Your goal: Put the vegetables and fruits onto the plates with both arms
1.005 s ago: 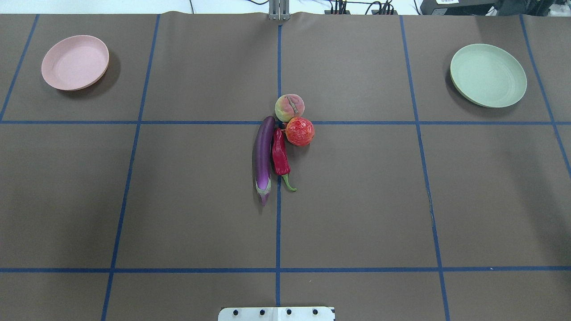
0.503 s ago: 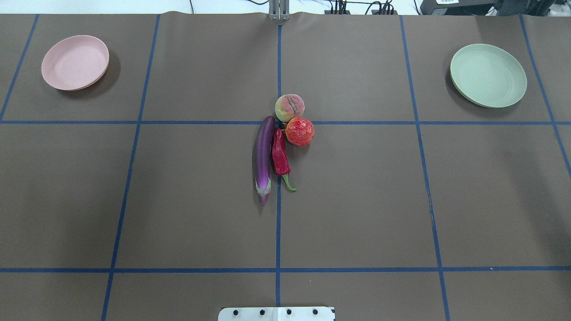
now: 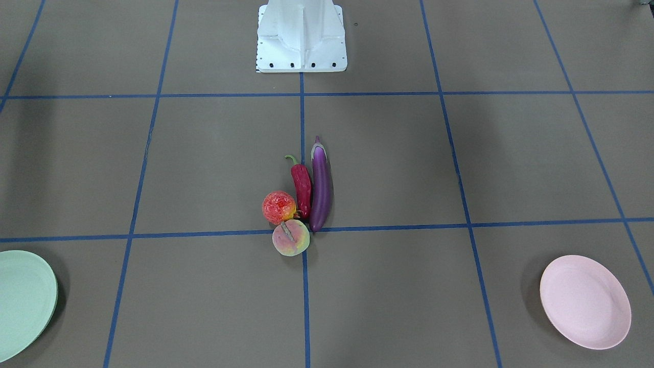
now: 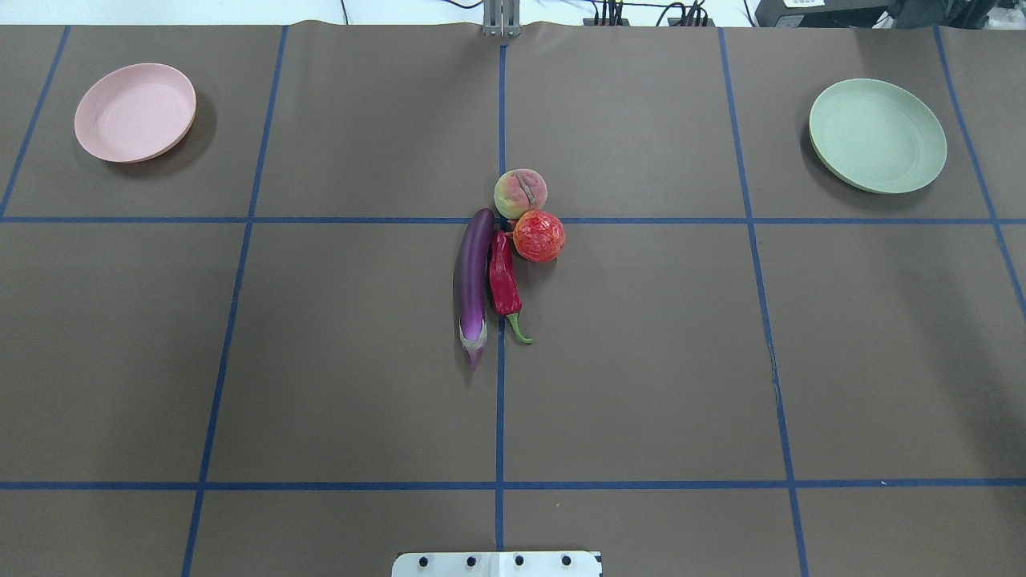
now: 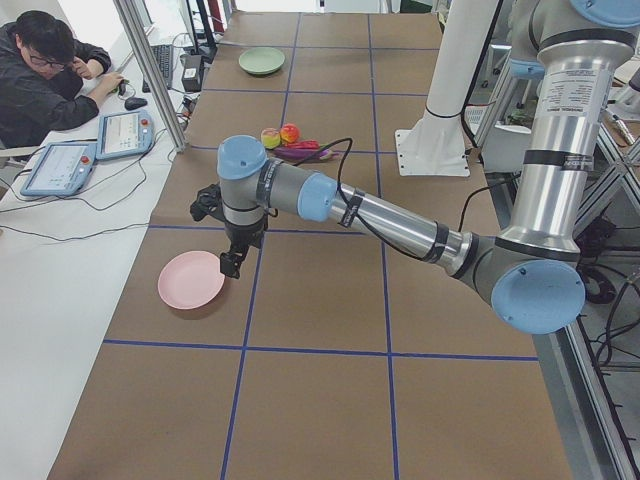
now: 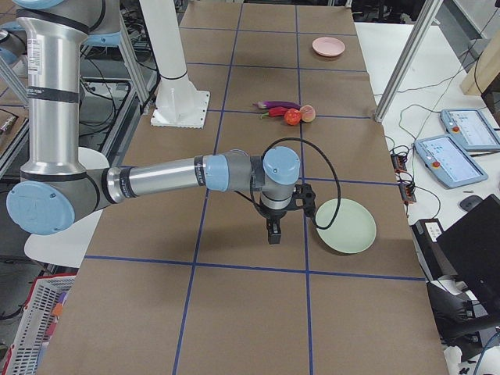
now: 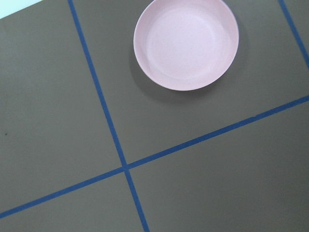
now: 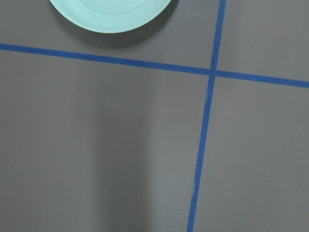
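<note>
The purple eggplant [image 4: 473,280] and red chili [image 4: 503,280] lie side by side at the table's centre. Touching them at the far end are the red-yellow fruit [image 4: 539,236] and the peach [image 4: 520,193]. The pink plate [image 4: 135,112] sits far left and the green plate [image 4: 877,135] far right, both bare. My left gripper [image 5: 232,265] hangs over the table beside the pink plate [image 5: 191,280]. My right gripper [image 6: 273,233] hangs just beside the green plate [image 6: 344,225]. Whether either is open or shut I cannot tell.
The white base block [image 4: 497,563] stands at the near edge. Blue tape lines [image 4: 499,401] grid the brown table cover. A person [image 5: 45,75] sits at a side desk with tablets [image 5: 122,133] beyond the far table edge.
</note>
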### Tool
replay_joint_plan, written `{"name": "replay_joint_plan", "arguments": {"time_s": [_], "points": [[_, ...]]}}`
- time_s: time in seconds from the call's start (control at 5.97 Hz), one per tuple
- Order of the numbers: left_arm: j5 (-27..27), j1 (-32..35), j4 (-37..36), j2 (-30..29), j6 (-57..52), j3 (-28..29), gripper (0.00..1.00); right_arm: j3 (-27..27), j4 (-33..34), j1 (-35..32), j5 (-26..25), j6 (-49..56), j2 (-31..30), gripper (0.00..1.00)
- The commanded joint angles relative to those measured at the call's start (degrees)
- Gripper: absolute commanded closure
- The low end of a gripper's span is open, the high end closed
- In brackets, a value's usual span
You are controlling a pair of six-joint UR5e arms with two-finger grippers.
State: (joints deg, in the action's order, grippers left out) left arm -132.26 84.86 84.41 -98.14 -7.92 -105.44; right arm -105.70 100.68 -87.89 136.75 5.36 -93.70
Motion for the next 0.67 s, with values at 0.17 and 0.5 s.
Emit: {"name": "replay_joint_plan", "arguments": {"time_s": [0.17,0.5], "points": [[0.34,-7.14,-3.45,-6.59,9.79,-2.05,0.0,3.21,-7.75,0.26,5.61,-0.26,-0.95,0.0],[0.16,-13.64,-4.43,-11.09,20.6,-3.71,0.0,4.01,-7.96,0.44,5.38,-0.26,-0.17,0.0]]}}
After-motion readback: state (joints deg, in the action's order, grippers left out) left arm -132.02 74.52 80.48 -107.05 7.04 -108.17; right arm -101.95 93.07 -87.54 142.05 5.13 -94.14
